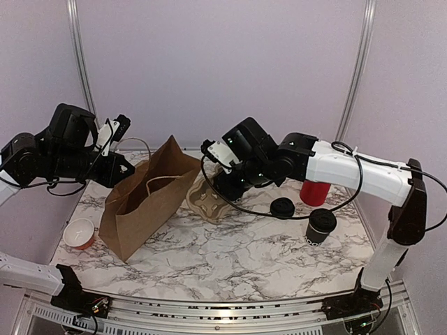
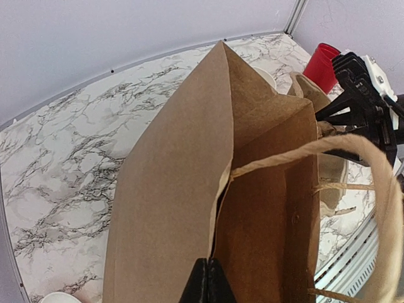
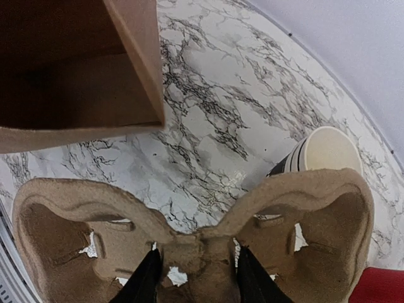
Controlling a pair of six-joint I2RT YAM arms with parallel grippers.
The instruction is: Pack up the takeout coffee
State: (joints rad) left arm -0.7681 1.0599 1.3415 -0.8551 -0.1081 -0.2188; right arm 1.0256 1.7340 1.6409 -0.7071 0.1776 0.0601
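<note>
Marbled surface [image 1: 230, 258] carries the brown paper bag [image 1: 150, 195]; our left jaws are pinched fully shut on its rim, propping the mouth open. Our right jaws, partly closed, grip the pulp cup carrier [image 3: 189, 249] just beside that mouth. The takeout coffee [image 1: 321, 225] stands well right of the bag, unpacked. We judge the carrier goes in next, which calls for a level slide inside.

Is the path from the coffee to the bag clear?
No. The carrier, gripped by the right hand, hangs above the table between the coffee and the bag. A loose lid also lies near that line.
</note>
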